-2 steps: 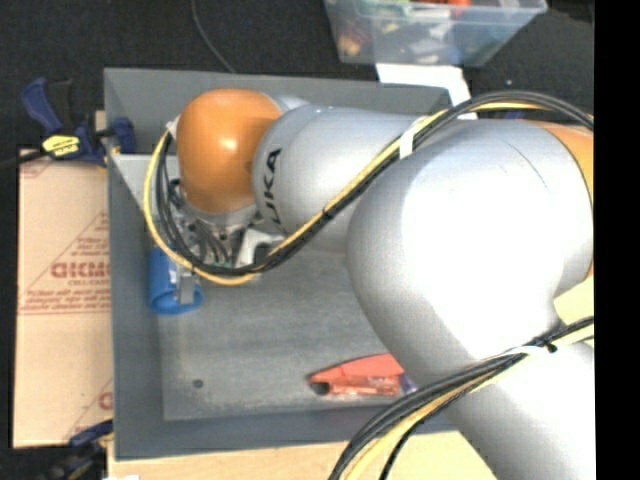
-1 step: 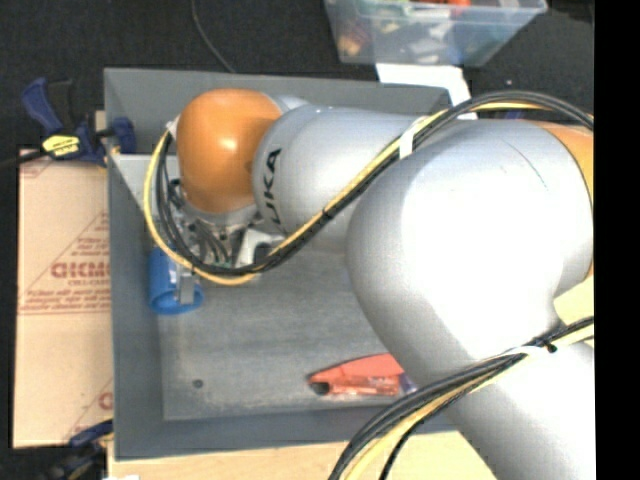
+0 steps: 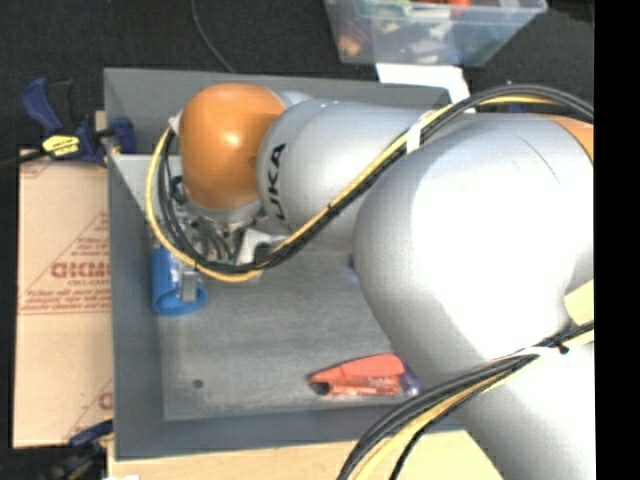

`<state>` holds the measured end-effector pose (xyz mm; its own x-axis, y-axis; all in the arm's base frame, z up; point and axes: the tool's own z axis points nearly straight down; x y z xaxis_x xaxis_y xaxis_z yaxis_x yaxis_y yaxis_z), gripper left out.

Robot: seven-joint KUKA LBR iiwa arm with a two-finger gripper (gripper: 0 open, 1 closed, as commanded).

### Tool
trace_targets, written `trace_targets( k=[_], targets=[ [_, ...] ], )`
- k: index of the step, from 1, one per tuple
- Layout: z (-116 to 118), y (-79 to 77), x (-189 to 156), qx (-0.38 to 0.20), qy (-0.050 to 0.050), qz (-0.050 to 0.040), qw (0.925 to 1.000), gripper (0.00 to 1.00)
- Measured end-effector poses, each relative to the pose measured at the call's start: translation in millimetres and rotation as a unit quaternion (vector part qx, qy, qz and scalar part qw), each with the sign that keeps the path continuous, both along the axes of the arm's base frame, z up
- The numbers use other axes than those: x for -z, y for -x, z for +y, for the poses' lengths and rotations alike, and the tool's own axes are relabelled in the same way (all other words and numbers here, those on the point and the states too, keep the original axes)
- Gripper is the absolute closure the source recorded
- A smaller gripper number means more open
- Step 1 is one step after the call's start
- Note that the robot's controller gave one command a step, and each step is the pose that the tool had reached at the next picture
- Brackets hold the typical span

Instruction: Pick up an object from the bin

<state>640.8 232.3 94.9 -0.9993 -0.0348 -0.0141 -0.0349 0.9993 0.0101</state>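
Gripper: dark mechanism tucked under the wrist's rounded orange cover, set low in the upper-left part of the bin, close to its left wall. Open or closed: cannot tell (cover and cabling hide the working end).

Blue piece: nearest thing to the gripper, just below and slightly left of it, lying on the floor against the left wall. Smooth, plastic-looking, stubby and rounded, with its long side running along the wall. A small paler part shows on its right side. Whether the gripper touches it cannot be told.

Orange-red piece: well apart from the gripper, near the bin's lower edge. Flat and elongated, lying crosswise, with a dark tip at its left end (its right end runs under the arm).

Bin: grey metal with a matt, faintly scuffed floor and plain upright walls.

Arm: glossy silver-grey casing made of large rounded segments, entering from the right and covering much of the bin.

Cables: yellow and black, looped around the wrist and trailing back along the arm.
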Motion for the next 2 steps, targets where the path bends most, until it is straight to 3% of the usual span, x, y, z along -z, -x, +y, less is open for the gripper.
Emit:
trace_targets(
  k=[1,2],
  targets=[
    [0.7,-3.1,-28.3,0.000,-0.002,-0.0050,1.0000,1.00],
    [0.3,-2.5,-34.1,0.000,-0.002,-0.0043,1.0000,1.00]
  ],
)
